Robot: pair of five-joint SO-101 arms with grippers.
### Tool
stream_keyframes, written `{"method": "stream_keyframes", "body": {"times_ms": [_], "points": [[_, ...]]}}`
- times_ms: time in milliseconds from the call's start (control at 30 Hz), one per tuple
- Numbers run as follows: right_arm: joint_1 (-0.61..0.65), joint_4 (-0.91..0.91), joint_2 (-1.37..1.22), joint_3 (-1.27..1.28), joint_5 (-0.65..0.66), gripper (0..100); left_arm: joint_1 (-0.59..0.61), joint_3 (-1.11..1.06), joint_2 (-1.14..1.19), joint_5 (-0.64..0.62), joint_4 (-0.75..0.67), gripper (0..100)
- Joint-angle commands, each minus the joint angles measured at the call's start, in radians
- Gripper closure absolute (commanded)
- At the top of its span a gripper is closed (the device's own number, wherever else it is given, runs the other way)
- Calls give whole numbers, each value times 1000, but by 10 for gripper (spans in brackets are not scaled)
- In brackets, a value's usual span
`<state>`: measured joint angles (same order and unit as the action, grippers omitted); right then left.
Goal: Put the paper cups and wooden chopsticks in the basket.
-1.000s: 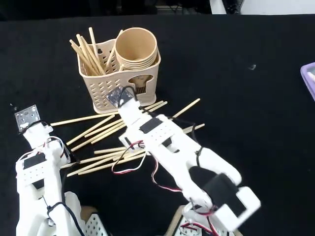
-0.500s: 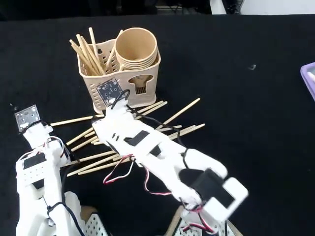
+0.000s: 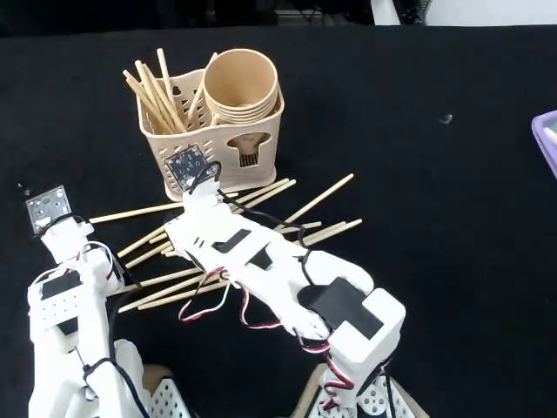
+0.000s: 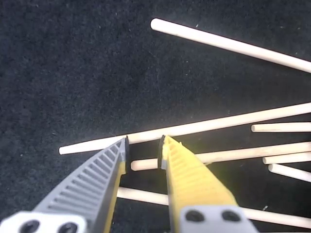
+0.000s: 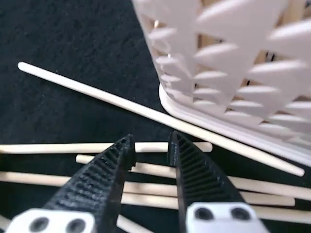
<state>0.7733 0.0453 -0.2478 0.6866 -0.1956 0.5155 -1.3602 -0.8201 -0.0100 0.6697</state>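
From above, the basket (image 3: pixel 213 144) stands toward the far side of the black table (image 3: pixel 435 261) with 2 compartments: 1 holds a stack of paper cups (image 3: pixel 242 83), the other a bundle of wooden chopsticks (image 3: pixel 148 89) leaning outward. More loose chopsticks (image 3: pixel 324 198) lie scattered on the cloth in front of the basket, several of them under the right arm (image 3: pixel 261 261), which stretches across to the basket's front wall. The left arm (image 3: pixel 65 296) sits well apart at the near left corner, beside the outer ends of the loose sticks. A purple object (image 3: pixel 546 135) shows at the table's far right edge. In the left wrist view, the left gripper (image 4: pixel 144 145) hangs low over the cloth with its grey and yellow fingers a narrow gap apart, pinching nothing — the blunt end of 1 short chopstick (image 4: pixel 144 164) shows in that gap, and a long chopstick (image 4: pixel 233 121) runs crosswise just past the tips. In the right wrist view, the right gripper (image 5: pixel 150 139) has its 2 black fingers slightly spread and empty, just short of the basket's perforated wall (image 5: pixel 228 73); 1 chopstick (image 5: pixel 97 94) lies along the basket's base, and another (image 5: pixel 150 146) crosses the gap between the tips.
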Motion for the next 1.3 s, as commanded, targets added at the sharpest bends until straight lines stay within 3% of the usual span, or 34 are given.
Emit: {"method": "stream_keyframes", "body": {"times_ms": [0, 267, 500, 567, 733, 867, 1000, 1267], "points": [[12, 158, 77, -36, -6, 871, 4, 16, -15, -5, -12, 866], [8, 503, 248, -35, -5, 869, 4, 16, -15, -5, -12, 866], [2, 543, 394, -10, 0, 868, 4, 16, -15, -5, -12, 866], [-14, 582, 440, 22, 87, 859, 4, 16, -15, -5, -12, 866], [-9, 783, 572, 111, 545, 716, 4, 16, -15, -5, -12, 866], [-2, 876, 645, 199, 775, 636, 4, 16, -15, -5, -12, 866], [11, 875, 636, 262, 878, 631, 4, 16, -15, -5, -12, 866], [-34, 766, 407, 232, 890, 634, 4, 16, -15, -5, -12, 866]]}}
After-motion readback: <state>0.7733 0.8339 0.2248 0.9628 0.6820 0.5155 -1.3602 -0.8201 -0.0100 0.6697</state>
